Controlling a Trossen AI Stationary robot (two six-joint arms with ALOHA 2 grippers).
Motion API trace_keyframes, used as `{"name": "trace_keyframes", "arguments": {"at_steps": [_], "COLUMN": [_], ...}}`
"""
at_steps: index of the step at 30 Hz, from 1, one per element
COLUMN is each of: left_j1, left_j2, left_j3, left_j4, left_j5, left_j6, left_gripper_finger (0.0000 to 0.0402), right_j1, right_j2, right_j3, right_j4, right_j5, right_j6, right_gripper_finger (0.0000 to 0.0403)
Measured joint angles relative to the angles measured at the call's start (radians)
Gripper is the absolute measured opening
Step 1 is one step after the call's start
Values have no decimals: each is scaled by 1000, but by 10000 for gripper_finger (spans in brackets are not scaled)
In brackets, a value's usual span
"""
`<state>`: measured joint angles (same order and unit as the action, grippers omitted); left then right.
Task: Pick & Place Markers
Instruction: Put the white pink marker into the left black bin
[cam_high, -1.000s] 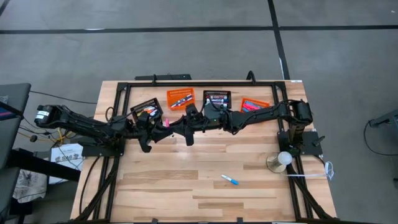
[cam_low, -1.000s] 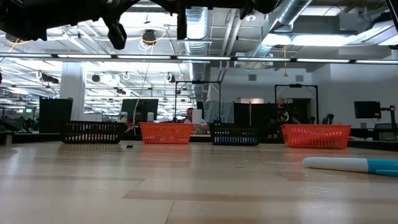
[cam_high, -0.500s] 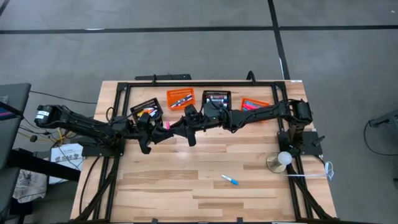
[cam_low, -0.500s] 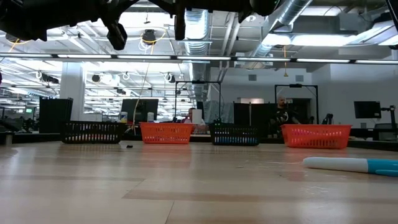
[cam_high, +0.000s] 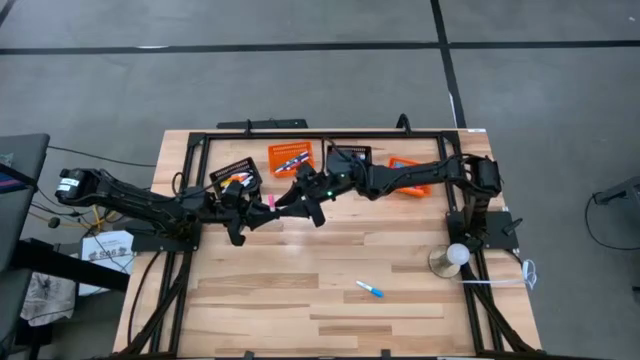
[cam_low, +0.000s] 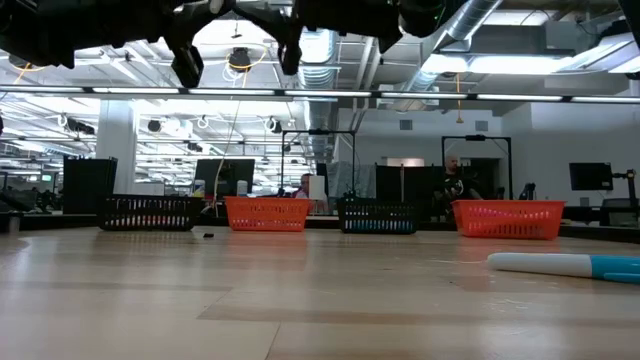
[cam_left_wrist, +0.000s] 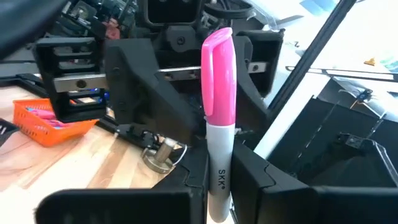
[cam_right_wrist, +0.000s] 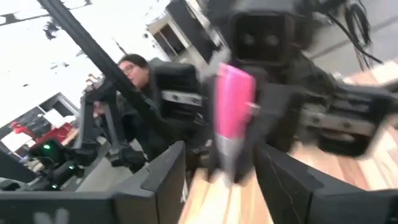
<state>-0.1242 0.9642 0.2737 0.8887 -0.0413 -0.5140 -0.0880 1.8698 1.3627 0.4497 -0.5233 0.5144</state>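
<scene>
Mid-air, pink marker (cam_left_wrist: 218, 118) in left claw (cam_left_wrist: 219, 186)

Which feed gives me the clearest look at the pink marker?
Left wrist view: the pink marker stands sharp between the left gripper fingers. Right wrist view shows it blurred; high view shows only a pink speck; low view hides it.

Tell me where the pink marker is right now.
The pink marker is clamped in the left gripper above mid-table, just in front of the baskets, with the right gripper open beside it.
</scene>
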Motion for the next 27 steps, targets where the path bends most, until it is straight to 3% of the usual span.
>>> {"name": "trace_keyframes", "arguments": {"at_steps": [14, 27], "left_j1": [29, 142], "left_j2": [-54, -342], "left_j3": [-1, -1], "left_j4": [-205, -631], "left_j5": [-34, -34], "left_j6": [0, 0], "left_gripper_finger": [35, 36], "right_j1": [-70, -147], "right_j2": [0, -11], "right_j3": [0, -5], "right_j4": [-153, -227], "right_j5": [-105, -158], "right_j6": [-64, -132], "right_gripper_finger": [203, 196]}}
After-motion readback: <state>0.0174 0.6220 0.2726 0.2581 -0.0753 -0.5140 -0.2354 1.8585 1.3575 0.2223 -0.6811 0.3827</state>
